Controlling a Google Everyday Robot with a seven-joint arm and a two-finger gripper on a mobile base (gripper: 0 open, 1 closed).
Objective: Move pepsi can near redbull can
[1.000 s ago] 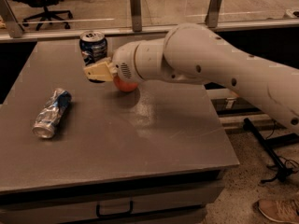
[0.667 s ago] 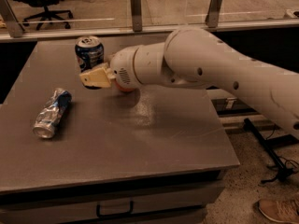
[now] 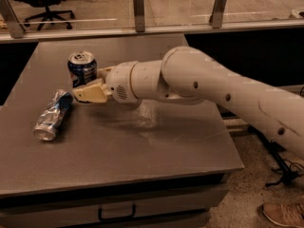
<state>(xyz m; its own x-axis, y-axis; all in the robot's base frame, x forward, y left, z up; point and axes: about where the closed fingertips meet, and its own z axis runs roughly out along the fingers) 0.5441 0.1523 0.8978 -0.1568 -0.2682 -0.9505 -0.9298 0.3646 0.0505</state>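
Observation:
The pepsi can [image 3: 81,66], dark navy with a silver top, is held upright just above the left of the grey table [image 3: 156,151]. My gripper [image 3: 88,83] reaches in from the right and is shut on the can's lower part. One tan finger [image 3: 92,94] crosses in front of the can and the other sits behind it to the right. The redbull can [image 3: 52,115], silver and light blue with a dented body, lies on its side just to the front left of the gripper, a short gap from the pepsi can.
My white arm [image 3: 199,82] spans the table's right half. A glass barrier with metal posts [image 3: 138,8] runs behind the table. An office chair [image 3: 45,4] stands beyond it. A shoe [image 3: 285,215] is on the floor at the bottom right.
The gripper and the pepsi can have moved together to the left and toward the front, closing on the redbull can. The redbull can has not moved.

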